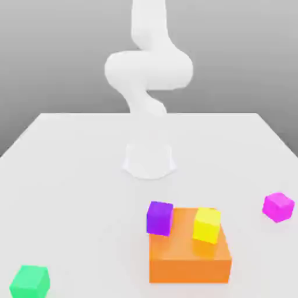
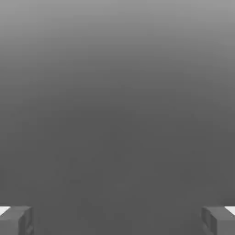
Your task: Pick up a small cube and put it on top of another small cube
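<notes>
Cubes first, since that's what you're after: you've got four small ones on the white counter [image 1: 70,174], and I'll place them all off the big orange block [image 1: 190,251] sitting low in the exterior view. Your yellow cube [image 1: 207,225] is right on top of that orange block, toward its far edge on the exterior view's right side. Your purple cube [image 1: 159,218] is at the orange block's far corner on the exterior view's left; it overlaps that corner, but you can't really tell if it's touching the block, resting on it or just beside it. Your magenta cube [image 1: 278,207] is well apart from the orange block, off to the exterior view's right. Your green cube [image 1: 29,281] is also well apart, off to the exterior view's left and a bit nearer the camera than the block. The white arm [image 1: 148,70] stands behind the orange block, rising from its round base [image 1: 149,160] on the counter and curling up out of frame. In the hand view, your pincer [image 2: 117,220] has its two grey fingertips [image 2: 16,220] spread wide to opposite edges of the picture, nothing between them, so it's open and holding nothing, just looking at plain grey background.
</notes>
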